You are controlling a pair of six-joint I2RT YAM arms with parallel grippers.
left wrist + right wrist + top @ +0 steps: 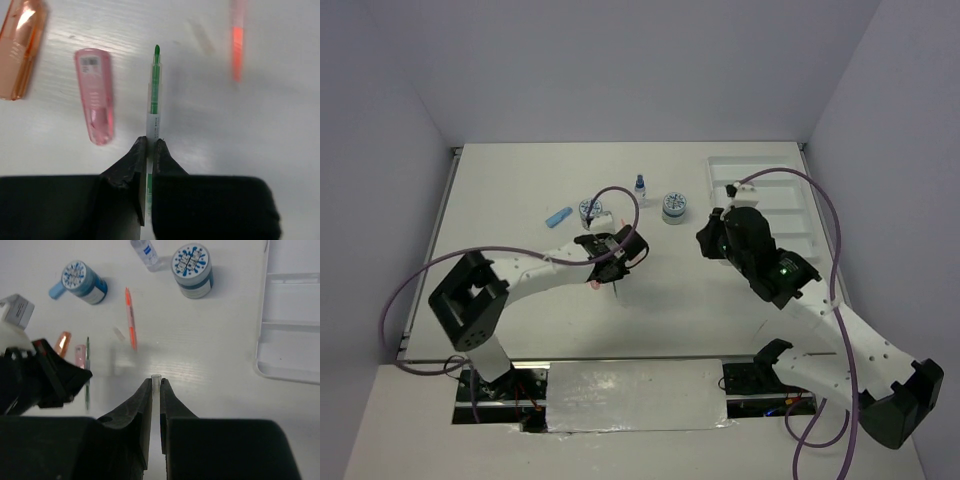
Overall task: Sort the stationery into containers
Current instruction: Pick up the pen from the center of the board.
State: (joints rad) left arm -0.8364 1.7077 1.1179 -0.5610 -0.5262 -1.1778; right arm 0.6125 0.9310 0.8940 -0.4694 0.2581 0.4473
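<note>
**Green pen pinched by the left gripper, tray well apart to the right**

The green pen [155, 85] lies on the white table [520, 180], left of centre, just beside a pink stubby piece [95, 95] and near an orange stubby piece [20, 47]. An orange-red pen [237, 45] lies apart on its other side. The green pen's long axis runs straight out from the left gripper [150, 150], with its tip pointing away from the wrist. The jaws are pressed together across the barrel towards its near end, so the pen is pinched crosswise. Whether it has left the surface cannot be told.

The white tray [725, 165] sits at the far right corner, well apart from the pen. Its long compartments run roughly left to right, and the pen near to far, so the carry probably calls for a turn. The left arm is the nearer one and already has the pen. The right gripper [155, 382] hangs between pen and tray, its jaws closed on a thin pale tube [155, 377] whose kind is unclear. A sideways carry to the tray would have to pass that arm.

Not yet sorted are two blue-grey jars [192, 265] [80, 277], a blue-capped bottle [145, 252] between them and a blue stubby piece [558, 216] at the far left.
</note>
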